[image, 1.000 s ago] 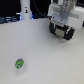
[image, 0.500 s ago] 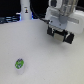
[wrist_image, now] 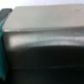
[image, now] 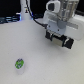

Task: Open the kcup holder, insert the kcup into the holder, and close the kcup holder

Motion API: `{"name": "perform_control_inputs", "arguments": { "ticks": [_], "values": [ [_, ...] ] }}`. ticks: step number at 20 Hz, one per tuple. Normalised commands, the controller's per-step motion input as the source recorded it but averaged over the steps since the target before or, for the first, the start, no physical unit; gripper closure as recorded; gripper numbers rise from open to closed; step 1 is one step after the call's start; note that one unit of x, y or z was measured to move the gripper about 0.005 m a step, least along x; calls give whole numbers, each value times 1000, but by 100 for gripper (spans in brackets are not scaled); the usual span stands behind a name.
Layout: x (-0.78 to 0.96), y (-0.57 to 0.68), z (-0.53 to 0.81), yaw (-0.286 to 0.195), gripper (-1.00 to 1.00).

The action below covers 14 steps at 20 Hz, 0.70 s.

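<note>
The kcup (image: 20, 64), a small white pod with a green lid, stands alone on the white table toward the exterior view's lower left. My gripper (image: 59, 40) hangs below the white hand at the upper right, far from the pod. Its dark fingers (image: 49, 36) look spread, with nothing seen between them. The kcup holder cannot be made out in the exterior view, where the arm covers that area. In the wrist view a blurred dark boxy surface (wrist_image: 45, 55) with a paler top band fills the picture, very close. It seems to be the kcup holder.
A white post (image: 23, 9) and dark cables (image: 35, 17) stand at the back of the table. Blue-edged clutter (image: 7, 20) lies along the far left. A teal strip (wrist_image: 3, 50) shows at the wrist view's edge.
The hand and gripper have come down and slightly toward the exterior view's left over the last second. The kcup has not moved.
</note>
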Motion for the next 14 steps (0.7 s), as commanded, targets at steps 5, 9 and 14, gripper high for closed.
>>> {"name": "perform_control_inputs", "arguments": {
  "ticks": [5, 9, 14],
  "values": [
    [273, -194, 196, -74, -100],
    [339, -386, 308, -125, -100],
    [326, -598, 282, -169, -100]
  ]
}}
